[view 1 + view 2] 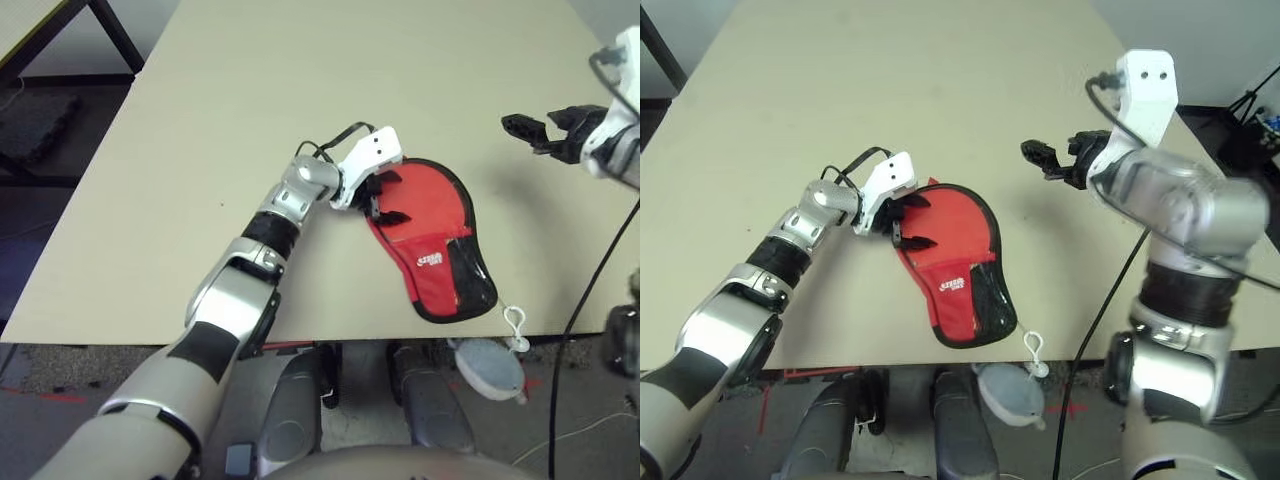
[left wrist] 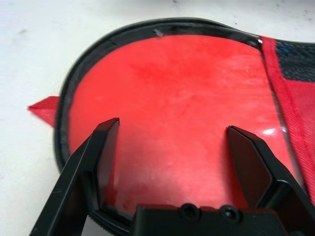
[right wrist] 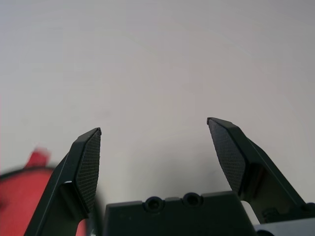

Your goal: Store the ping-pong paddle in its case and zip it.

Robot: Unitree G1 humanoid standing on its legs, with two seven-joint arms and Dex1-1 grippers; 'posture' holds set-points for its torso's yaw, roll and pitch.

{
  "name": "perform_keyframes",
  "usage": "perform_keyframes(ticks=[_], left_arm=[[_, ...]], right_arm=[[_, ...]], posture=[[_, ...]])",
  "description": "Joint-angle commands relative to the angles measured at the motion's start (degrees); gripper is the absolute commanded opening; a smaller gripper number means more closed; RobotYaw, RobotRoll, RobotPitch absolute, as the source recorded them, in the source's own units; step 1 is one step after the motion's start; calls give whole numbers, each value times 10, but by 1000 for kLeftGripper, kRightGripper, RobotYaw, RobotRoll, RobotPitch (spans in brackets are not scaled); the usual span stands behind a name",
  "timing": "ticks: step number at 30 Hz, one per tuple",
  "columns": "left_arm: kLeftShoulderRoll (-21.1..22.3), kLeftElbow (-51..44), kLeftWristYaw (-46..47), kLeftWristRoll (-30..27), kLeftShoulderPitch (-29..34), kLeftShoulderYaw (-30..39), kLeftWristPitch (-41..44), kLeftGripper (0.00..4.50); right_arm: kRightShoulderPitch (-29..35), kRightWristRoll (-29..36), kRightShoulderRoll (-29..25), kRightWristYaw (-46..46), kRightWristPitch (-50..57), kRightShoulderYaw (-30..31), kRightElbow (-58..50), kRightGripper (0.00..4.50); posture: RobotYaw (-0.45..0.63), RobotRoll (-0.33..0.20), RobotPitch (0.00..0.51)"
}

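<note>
Two arms are ours here, and we take them left to right. Our left gripper (image 1: pixel 388 198) reaches in from the left over the round end of the case (image 1: pixel 958 262), its black fingers (image 2: pixel 101 162) spread wide with nothing between them, poised just over the glossy red surface framed by the black zipper edging. We cannot tell whether that red surface is the ping-pong paddle (image 2: pixel 177 118) itself or only fabric. The case lies flat near the table's (image 1: pixel 250 120) front edge, its narrow end with the white logo (image 1: pixel 430 261) and mesh pocket pointing toward us. Just past that end, a pale grey pouch (image 1: pixel 488 367) hangs below the table edge beside a white loop (image 1: pixel 515 328). Further right, our right gripper (image 1: pixel 1040 155) hangs above bare table, well apart from the case, fingers (image 3: pixel 88 164) wide apart and empty.
</note>
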Motion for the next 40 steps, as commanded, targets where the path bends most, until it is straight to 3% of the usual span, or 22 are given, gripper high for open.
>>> perform_keyframes(ticks=[1, 9, 15, 23, 29, 40], left_arm=[[-10, 9, 46, -1, 25, 8, 3, 4500], [-44, -11, 224, -105, 11, 157, -15, 4500], [-18, -39, 349, -130, 33, 234, -58, 4500], [59, -110, 451, -121, 126, 268, -99, 4500], [93, -123, 492, -125, 164, 286, -104, 4500], [92, -176, 554, -129, 253, 302, -98, 4500]], right_arm=[[26, -35, 4, -31, -114, -27, 36, 4458], [30, -39, 14, -52, -209, -48, 107, 4458], [27, -40, -3, -48, -264, -57, 175, 4458], [13, -42, -36, -15, -346, -50, 286, 4458], [-25, -43, -62, 6, -412, -54, 392, 4458], [-50, -47, -90, 19, -477, -46, 502, 4458]], posture=[[-113, 0, 226], [-93, 0, 212], [-70, 0, 202], [-50, 0, 199], [-32, 0, 201], [-15, 0, 184]])
